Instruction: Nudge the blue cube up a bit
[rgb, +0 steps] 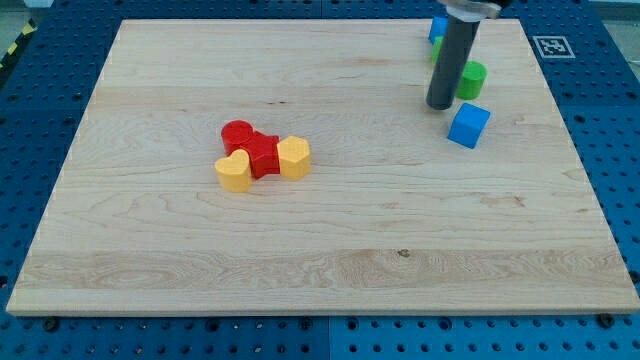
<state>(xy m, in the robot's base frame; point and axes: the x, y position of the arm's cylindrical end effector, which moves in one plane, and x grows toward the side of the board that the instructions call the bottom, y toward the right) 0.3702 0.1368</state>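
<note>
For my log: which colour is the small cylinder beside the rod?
Green, seen best in the camera view, just right of my tip.

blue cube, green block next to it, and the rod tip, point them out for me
blue cube (468, 125), camera view, middle of its visible faces
green block (471, 80), camera view, its side face
my tip (439, 106), camera view, rod's very end, left of the blue cube

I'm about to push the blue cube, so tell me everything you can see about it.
The blue cube is a small solid block, plain bright blue, matte like painted wood. It sits flat on the wooden board near the view's upper right, turned corner-on. Nothing touches it: my tip is just to its upper left, the green block above it.
</note>
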